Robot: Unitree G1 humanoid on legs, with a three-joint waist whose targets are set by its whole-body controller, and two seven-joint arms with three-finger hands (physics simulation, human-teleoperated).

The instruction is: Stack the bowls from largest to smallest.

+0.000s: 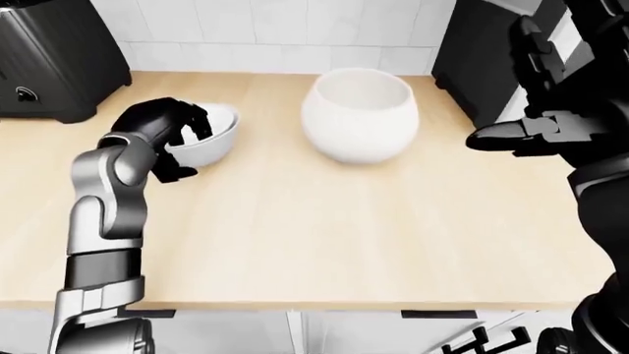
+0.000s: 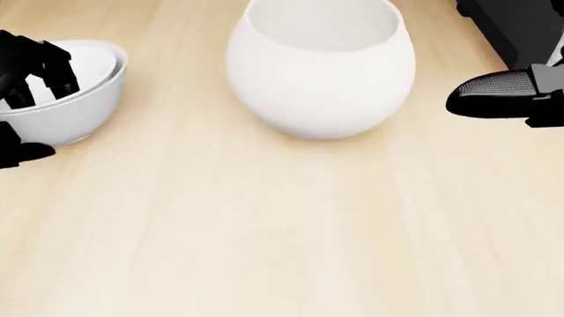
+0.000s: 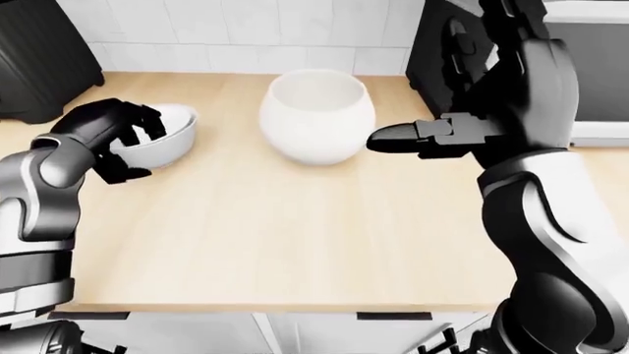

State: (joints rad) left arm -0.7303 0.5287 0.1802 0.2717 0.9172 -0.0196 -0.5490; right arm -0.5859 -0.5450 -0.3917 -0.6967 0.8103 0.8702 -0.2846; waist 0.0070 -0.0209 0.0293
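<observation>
Wooden counter [image 1: 324, 228] under a white tiled wall, two white bowls still apart, nothing stacked yet.

Near the counter's left side, the small bowl [image 1: 209, 135] sits with the left hand [image 1: 162, 133] curled over its rim, fingers [image 2: 55, 66] hooked inside and thumb outside, seemingly gripping it; the head view hints at a second rim nested inside, though I cannot tell for sure. Well to its right stands the big round bowl [image 2: 319, 66], upright and empty, so the small one still has to be lifted into it. The right hand [image 3: 413, 138] hovers just beside the big bowl, fingers spread and holding nothing. Only the eye views show the black appliance [image 1: 54, 59] at left; the dark cabinet [image 3: 433, 51] at right shows in the head view too.
</observation>
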